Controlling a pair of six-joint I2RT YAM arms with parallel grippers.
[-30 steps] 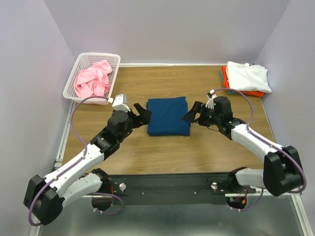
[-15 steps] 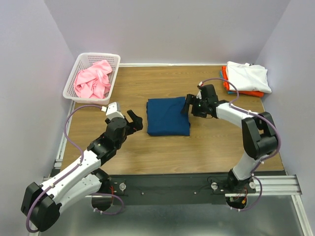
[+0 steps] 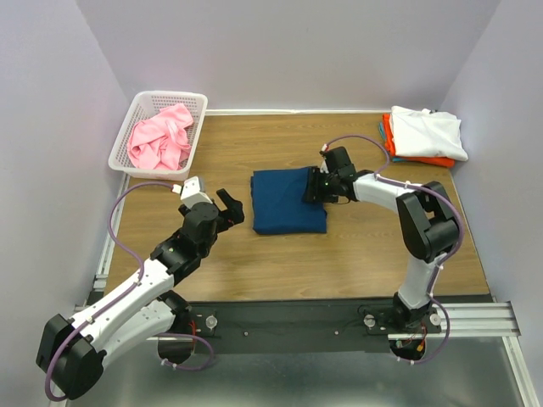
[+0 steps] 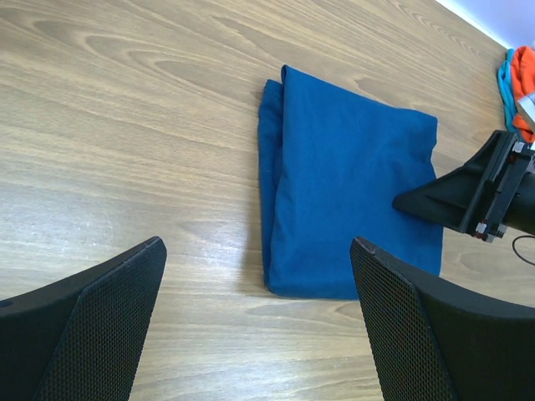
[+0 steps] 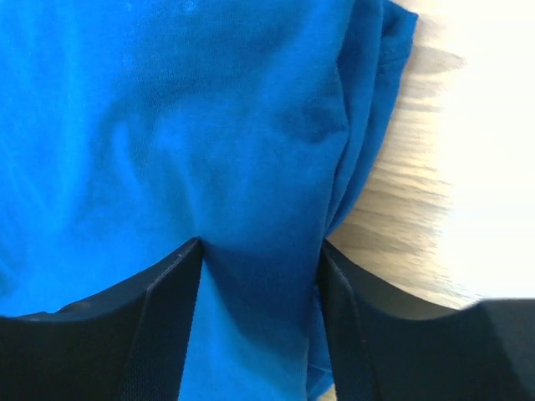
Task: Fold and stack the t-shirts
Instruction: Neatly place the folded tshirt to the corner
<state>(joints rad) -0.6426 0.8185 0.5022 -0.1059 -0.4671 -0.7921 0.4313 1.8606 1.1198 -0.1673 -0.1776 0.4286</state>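
Folded navy t-shirt (image 3: 288, 203) is being straddled at its edge by the parted right claw (image 3: 310, 188), probably for gripping; left claw (image 3: 233, 207) is being held spread, aside.

We find a folded t-shirt (image 3: 288, 202) at the centre of the bench (image 3: 339, 254), the left hand (image 3: 231, 209) apart on its left and the right hand (image 3: 312, 188) over its right edge. A basket (image 3: 136, 110) holding a crumpled t-shirt (image 3: 159, 140) sits far left; a t-shirt stack (image 3: 424, 136) sits far right.

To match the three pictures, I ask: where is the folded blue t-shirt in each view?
Top external: blue t-shirt, picture centre.
Left wrist: blue t-shirt, middle to right.
Right wrist: blue t-shirt fills left and middle.
Shared landmark: right gripper at the shirt's edge, in all three.
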